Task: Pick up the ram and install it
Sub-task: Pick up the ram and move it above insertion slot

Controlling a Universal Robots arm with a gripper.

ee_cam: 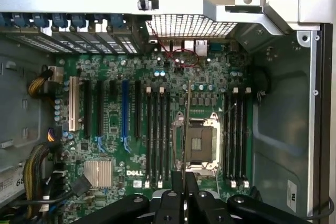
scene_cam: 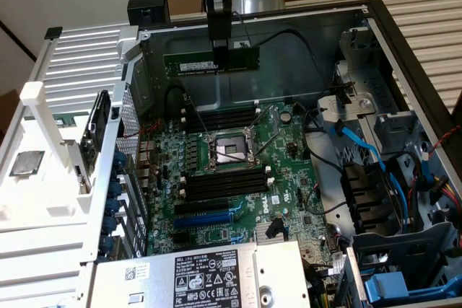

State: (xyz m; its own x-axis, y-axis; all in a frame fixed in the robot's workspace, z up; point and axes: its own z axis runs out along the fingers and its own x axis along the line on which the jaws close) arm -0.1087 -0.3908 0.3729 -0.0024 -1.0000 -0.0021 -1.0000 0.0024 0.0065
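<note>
My gripper (scene_cam: 221,52) is shut on the ram (scene_cam: 195,63), a long dark green stick with a pale label. It holds the stick level on its long edge, high above the motherboard (scene_cam: 289,171) inside the open computer case. In the wrist view the ram (ee_cam: 188,124) runs edge-on as a thin line from my gripper (ee_cam: 185,184), over the CPU socket (ee_cam: 199,142). Black memory slots (scene_cam: 220,182) lie on both sides of the CPU socket (scene_cam: 231,151), with a second bank (scene_cam: 220,117) behind it. In the wrist view the memory slots (ee_cam: 157,135) flank the stick, apart from it.
A blue expansion slot (scene_cam: 206,218) and a small heatsink (scene_cam: 271,229) sit nearer the power supply (scene_cam: 209,272). Drive bays with blue cables (scene_cam: 390,171) stand at the exterior view's right. The case's metal wall (scene_cam: 289,41) rises behind the ram.
</note>
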